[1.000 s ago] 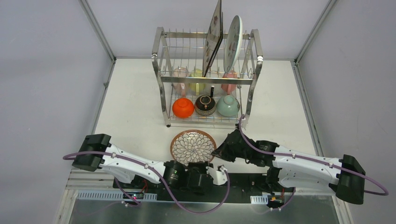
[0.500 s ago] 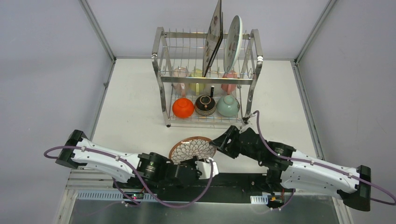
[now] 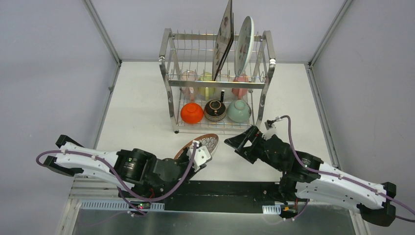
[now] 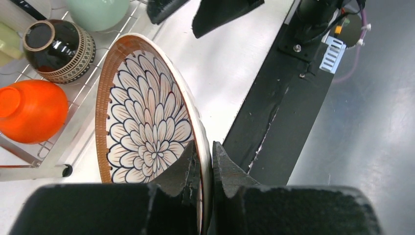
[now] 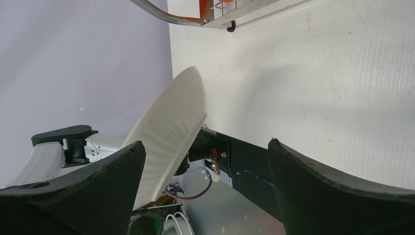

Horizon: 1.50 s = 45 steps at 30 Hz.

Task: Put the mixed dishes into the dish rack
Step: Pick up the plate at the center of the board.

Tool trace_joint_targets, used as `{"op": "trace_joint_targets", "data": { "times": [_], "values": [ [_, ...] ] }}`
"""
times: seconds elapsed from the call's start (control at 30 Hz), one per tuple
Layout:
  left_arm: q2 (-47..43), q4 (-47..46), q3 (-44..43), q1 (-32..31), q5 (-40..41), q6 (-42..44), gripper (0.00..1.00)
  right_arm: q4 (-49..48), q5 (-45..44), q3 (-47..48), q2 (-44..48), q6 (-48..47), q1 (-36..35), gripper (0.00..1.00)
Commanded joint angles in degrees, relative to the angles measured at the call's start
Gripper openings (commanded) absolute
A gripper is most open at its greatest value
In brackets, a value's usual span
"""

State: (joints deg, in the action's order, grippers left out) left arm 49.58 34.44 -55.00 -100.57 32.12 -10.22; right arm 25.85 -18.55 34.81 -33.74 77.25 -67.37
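The step in hand looked like lifting the last loose dish. The left gripper point(image 4: 204, 169) had its jaws clamped on the near rim of the brown-rimmed round ceramic plate with a white petal pattern point(image 4: 147, 112). The plate was tipped up on edge at the lower centre of the overhead view, just in front of the two-tier shiny steel wire dish rack point(image 3: 168, 88). Whether its lower edge was off the white surface point(image 3: 142, 107) could not be told. The right gripper point(image 3: 234, 144) sat just to the right of the plate with its jaws wide apart and nothing between them. In the rack at the upper centre, a square floral plate point(image 3: 225, 29) and a round white plate point(image 3: 244, 44) stood upright in the top slots. An orange bowl point(image 3: 192, 113), a brown patterned bowl point(image 3: 215, 110) and a mint bowl point(image 3: 239, 111) sat on the bottom tier. The next move probably called for carrying the plate up over the rack, keeping it on edge, and lowering it into a free slot to the left of the square plate.
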Motion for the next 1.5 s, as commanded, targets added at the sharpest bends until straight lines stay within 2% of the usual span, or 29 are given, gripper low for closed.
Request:
{"op": "trace_joint_targets", "data": {
  "times": [0.0, 0.23, 0.5, 0.67, 0.9, 1.0, 1.07, 1.23, 1.47],
  "values": [
    [-1.04, 0.26, -7.18, -0.59, 6.04, -1.58, 0.0, -0.17, -2.28, 0.2, 1.48, -1.75, 0.05, 0.99],
    [-3.39, 0.65, -11.61, -0.58, 11.47, -1.83, 0.0, 0.2, -2.88, -1.32, 2.44, -0.93, 0.05, 1.0],
    [-1.66, -3.65, -20.51, -0.54, 16.57, 9.0, 0.0, 0.15, -3.34, -2.14, 2.33, -0.61, 0.05, 1.0],
    [0.08, -13.87, -23.3, -0.58, 20.66, 20.06, 0.0, -0.35, -3.47, -2.87, 2.18, -0.38, 0.05, 1.0],
    [4.56, -37.63, -26.89, -0.2, 20.25, 49.08, 0.0, -1.46, -3.09, -4.53, 2.4, 0.3, 0.04, 1.0],
    [7.3, -43.26, -30.16, 2.57, 18.07, 56.24, 0.0, -1.9, -3.49, -4.53, 2.49, -0.13, 0.05, 1.0],
    [8.47, -41.94, -32.24, 8.37, 15.1, 54.86, 0.0, -1.84, -3.64, -4.32, 2.61, -0.68, 0.04, 1.0],
    [12.21, -31.85, -38.26, 22.96, 6.56, 44.16, 0.0, -1.58, -4.01, -4.76, 3.43, -0.88, 0.09, 1.0],
    [19.76, -25.32, -49.42, 35.36, -2.46, 36.52, 0.0, -0.58, -4.4, -5.59, 5.66, -0.96, 0.03, 1.0]
  ]
}}
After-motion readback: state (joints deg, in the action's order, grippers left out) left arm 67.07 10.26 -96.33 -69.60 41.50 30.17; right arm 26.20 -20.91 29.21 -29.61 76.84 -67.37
